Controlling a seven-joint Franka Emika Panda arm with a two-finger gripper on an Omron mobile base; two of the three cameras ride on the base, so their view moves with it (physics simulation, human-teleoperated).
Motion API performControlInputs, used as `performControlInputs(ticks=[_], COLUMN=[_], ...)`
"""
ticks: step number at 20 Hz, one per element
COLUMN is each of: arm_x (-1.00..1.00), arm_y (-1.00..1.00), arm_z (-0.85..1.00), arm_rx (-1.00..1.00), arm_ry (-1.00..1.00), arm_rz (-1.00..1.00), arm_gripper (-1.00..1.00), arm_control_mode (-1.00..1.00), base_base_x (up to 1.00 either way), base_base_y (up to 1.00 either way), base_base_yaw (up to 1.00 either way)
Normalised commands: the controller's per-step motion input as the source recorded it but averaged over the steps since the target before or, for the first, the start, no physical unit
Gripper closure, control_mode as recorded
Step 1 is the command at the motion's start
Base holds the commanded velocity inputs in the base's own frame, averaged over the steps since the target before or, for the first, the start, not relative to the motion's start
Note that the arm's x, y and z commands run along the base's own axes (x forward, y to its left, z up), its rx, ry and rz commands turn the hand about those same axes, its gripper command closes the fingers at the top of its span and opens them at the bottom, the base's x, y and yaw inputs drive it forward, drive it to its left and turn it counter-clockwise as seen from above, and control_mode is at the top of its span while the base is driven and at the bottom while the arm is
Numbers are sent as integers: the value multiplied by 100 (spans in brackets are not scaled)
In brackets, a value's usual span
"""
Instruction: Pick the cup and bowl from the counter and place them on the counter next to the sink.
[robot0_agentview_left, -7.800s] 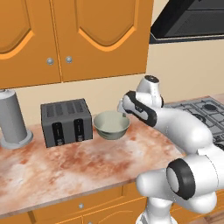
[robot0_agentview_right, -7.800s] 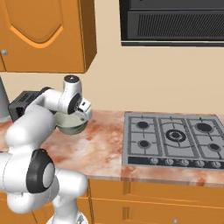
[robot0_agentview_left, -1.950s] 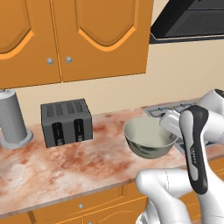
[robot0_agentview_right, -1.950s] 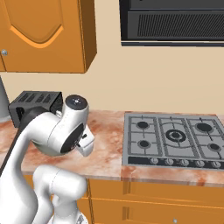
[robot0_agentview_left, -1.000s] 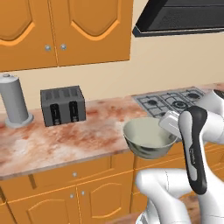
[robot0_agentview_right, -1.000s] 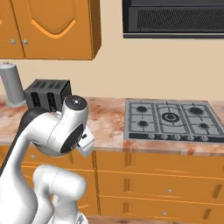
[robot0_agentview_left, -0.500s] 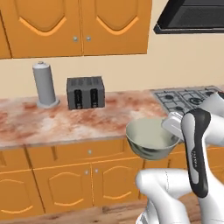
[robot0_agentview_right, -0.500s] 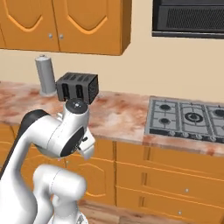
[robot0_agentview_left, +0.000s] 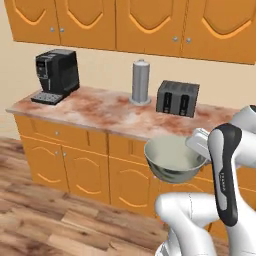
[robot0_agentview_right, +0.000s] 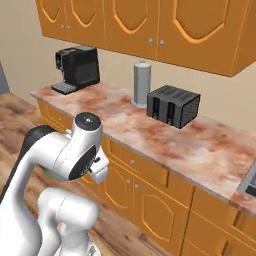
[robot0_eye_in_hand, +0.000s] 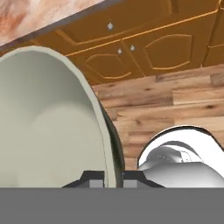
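The wide pale grey-green bowl (robot0_agentview_left: 172, 160) hangs in front of the orange cabinets, off the counter (robot0_agentview_left: 100, 111), below its edge height. My gripper (robot0_agentview_left: 198, 145) is shut on the bowl's right rim. In the hand view the bowl (robot0_eye_in_hand: 43, 127) fills the left side, and its rim runs down between my gripper's (robot0_eye_in_hand: 107, 173) two fingertips. In the right base view the counter (robot0_agentview_right: 150, 131) stretches across behind my arm, which hides the bowl. The cup and the sink are out of view.
A black coffee machine (robot0_agentview_left: 56, 75) (robot0_agentview_right: 77, 67), a grey cylinder (robot0_agentview_left: 141, 82) (robot0_agentview_right: 142, 83) and a dark toaster (robot0_agentview_left: 177, 98) (robot0_agentview_right: 173, 106) stand on the counter. Wooden floor (robot0_agentview_left: 50, 220) lies in front of the cabinets. A stovetop corner (robot0_agentview_right: 250, 185) shows at far right.
The whole scene has shifted as the base turned to the left: the coffee machine came into view and the stovetop slid out. The bowl stays held in the gripper.
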Motion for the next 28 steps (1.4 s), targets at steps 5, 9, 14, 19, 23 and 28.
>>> performControlInputs(ticks=[5, 9, 14, 19, 23, 28], arm_x=[0, 0, 0, 0, 0, 0], arm_y=[0, 0, 0, 0, 0, 0], arm_z=[0, 0, 0, 0, 0, 0], arm_rx=[0, 0, 0, 0, 0, 0], arm_ry=[0, 0, 0, 0, 0, 0], arm_rz=[0, 0, 0, 0, 0, 0], arm_gripper=[100, 100, 100, 100, 100, 100], arm_control_mode=[100, 100, 100, 100, 100, 100], base_base_x=[-42, -42, -33, -19, -10, -12], base_base_y=[40, 39, 30, 33, 30, 18], base_base_yaw=[75, 78, 81, 84, 86, 89])
